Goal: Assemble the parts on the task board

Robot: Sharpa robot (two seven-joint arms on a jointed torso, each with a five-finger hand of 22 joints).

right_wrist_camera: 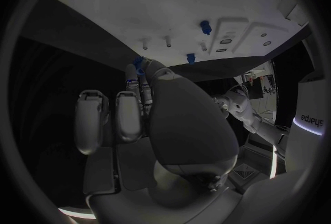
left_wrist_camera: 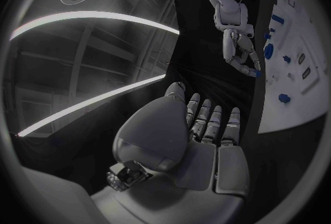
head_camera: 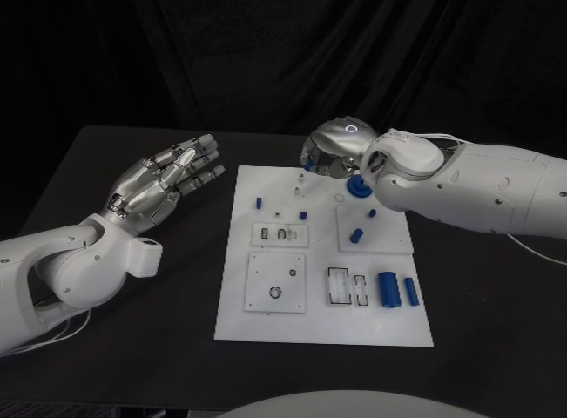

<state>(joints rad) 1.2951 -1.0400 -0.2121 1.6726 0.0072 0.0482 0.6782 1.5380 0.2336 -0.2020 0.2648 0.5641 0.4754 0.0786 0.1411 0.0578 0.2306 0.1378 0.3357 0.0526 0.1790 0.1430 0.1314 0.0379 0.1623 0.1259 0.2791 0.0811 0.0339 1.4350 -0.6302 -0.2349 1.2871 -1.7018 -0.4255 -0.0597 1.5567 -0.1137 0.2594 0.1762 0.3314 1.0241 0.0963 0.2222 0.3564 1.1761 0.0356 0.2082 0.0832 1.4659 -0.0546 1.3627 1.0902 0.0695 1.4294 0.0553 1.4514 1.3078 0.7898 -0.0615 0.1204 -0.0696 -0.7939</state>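
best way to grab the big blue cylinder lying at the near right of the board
Grip the big blue cylinder across its round sides near mid-length, coming straight down from above. It lies flat on the white board, long axis running away from the robot, with a slimmer blue piece close beside it, so fingers should probably straddle it carefully.

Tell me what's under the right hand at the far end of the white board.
The right hand hovers over the board's far edge, with a blue gear and small pegs beside it. Its fingertips pinch something blue, mostly covered.
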